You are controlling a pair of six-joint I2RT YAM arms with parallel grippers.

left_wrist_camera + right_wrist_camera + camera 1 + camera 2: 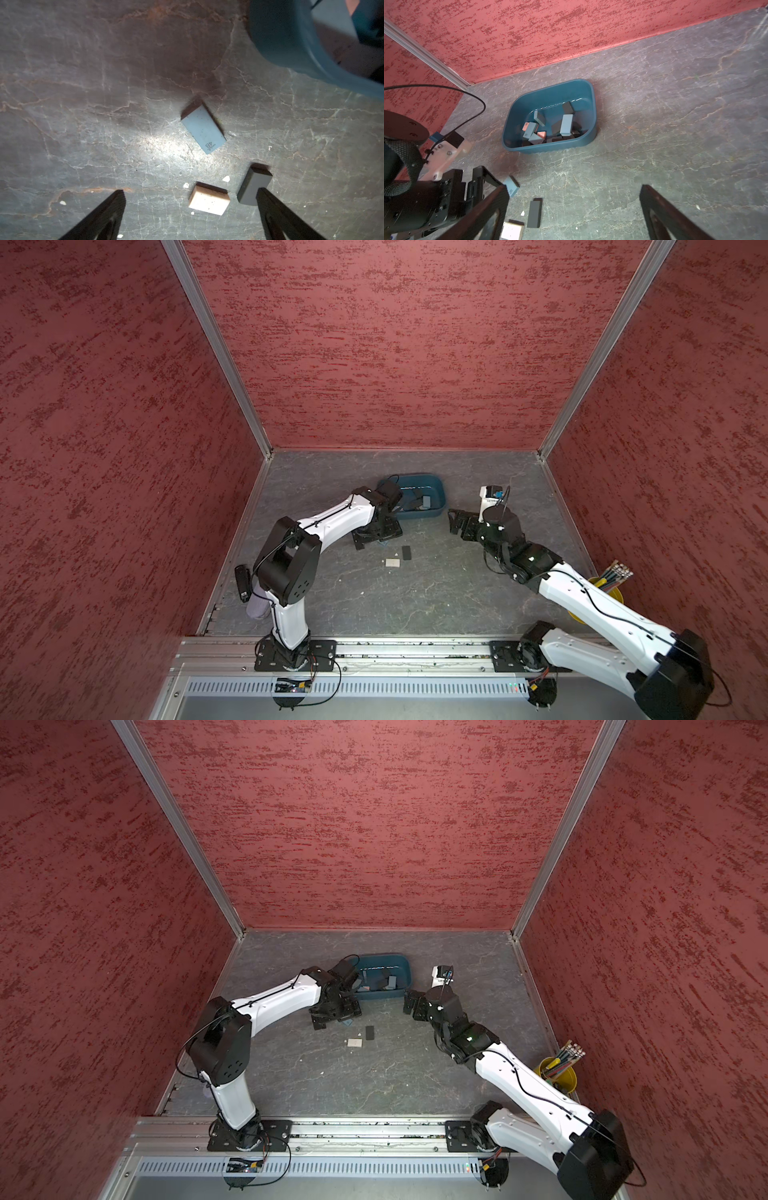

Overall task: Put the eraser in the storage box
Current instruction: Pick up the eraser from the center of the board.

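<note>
The blue-grey eraser (203, 128) is seen lying flat on the table (83, 104). It is outside the storage box (291, 41), near one rounded corner of it. The mark 4B is printed at one end. Bare table is seen on every side of it, so its edges are touched by nothing. A white eraser (208, 200) and a black eraser (252, 187) are laid close by, apart from it, with a thin gap between the two. Small white crumbs are scattered around them. The left gripper (191, 191) is held above these pieces with its jaws spread wide, and nothing is gripped. One fingertip is seen in front of the black eraser's end; whether it is touched cannot be told. In both top views the blue-grey eraser is mostly hidden under the left gripper (374, 537), while the white eraser (392, 562) and the black eraser (407, 552) are shown in the open. Only in the right wrist view is the inside of the storage box (554, 145) shown well: blue-grey, black and pink erasers are heaped there, and part of its floor is bare. The right gripper (575, 187) is also opened wide and holds nothing. It is held over bare table beside the box. A yellow cup (615, 597) of pencils is set at the table's right edge, well apart.
</note>
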